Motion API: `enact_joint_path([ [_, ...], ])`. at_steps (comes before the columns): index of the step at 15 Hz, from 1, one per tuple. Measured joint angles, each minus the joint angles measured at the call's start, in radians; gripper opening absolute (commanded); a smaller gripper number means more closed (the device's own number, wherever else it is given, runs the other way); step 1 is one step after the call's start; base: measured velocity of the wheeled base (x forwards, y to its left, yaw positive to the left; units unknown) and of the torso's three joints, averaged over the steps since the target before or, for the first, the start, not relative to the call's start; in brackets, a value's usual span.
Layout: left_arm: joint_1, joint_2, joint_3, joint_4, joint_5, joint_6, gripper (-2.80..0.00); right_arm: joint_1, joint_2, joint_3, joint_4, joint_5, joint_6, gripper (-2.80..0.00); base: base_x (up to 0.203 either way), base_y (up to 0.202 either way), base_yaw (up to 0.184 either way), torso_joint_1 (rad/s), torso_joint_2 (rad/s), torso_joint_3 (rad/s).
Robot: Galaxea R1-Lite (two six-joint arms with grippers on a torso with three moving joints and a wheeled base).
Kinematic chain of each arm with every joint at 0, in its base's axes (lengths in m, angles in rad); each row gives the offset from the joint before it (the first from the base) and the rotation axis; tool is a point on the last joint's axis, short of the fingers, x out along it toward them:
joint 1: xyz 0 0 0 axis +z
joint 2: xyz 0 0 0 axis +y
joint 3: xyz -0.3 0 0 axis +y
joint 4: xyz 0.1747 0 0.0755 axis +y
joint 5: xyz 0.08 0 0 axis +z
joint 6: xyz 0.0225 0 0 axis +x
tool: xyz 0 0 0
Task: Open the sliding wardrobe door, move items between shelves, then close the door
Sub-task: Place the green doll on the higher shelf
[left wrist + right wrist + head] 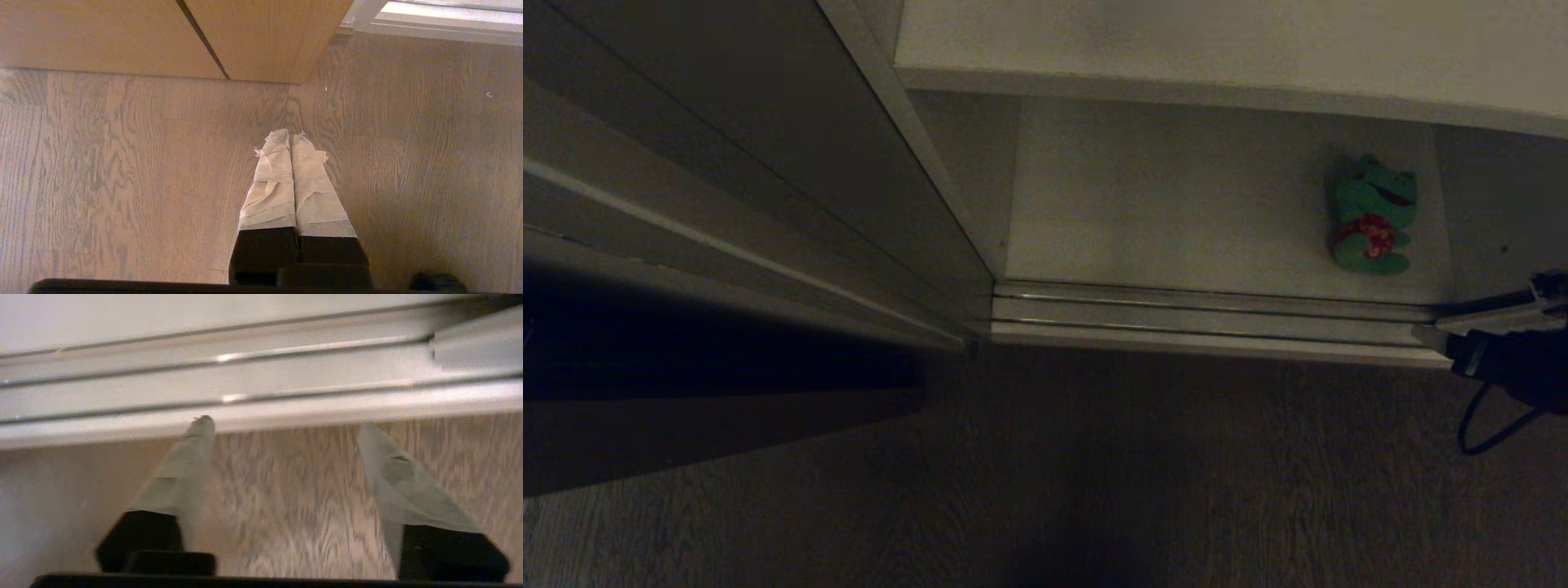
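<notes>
The sliding wardrobe door (768, 122) stands pushed to the left, so the wardrobe's inside shows. A green frog plush (1372, 216) with a red patch lies on the lower white shelf (1176, 212), toward its right. The upper shelf (1217, 41) juts out above it. My right gripper (1436, 325) comes in low from the right edge by the floor track (1209, 318). In the right wrist view this gripper (284, 424) is open and empty, its taped tips at the track's front lip (286, 416). My left gripper (290, 134) is shut on nothing and hangs over the floor.
Wood-grain floor (1135, 465) runs in front of the wardrobe. A light wooden panel (265, 41) stands ahead of the left gripper. A pale grey block (478, 347) sits on the track to one side of the right gripper. A black cable (1486, 425) loops under the right arm.
</notes>
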Motion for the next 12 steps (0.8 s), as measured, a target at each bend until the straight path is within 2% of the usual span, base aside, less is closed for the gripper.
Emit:
enact_joint_path([
  [3,0.000,0.000,0.000,0.000,0.000,0.000,-2.80,0.011,0.089,-0.104,-0.007,-0.001,0.010,0.00,0.000,0.000,0.000,0.000,0.00,0.000],
  [6,0.000,0.000,0.000,0.000,0.000,0.000,-2.80,0.035,0.148,-0.196,-0.008,-0.003,0.056,0.00,0.000,0.000,0.000,0.000,0.00,0.000],
  [12,0.000,0.000,0.000,0.000,0.000,0.000,-2.80,0.063,0.159,-0.284,-0.007,-0.002,0.087,0.00,0.000,0.000,0.000,0.000,0.00,0.000],
])
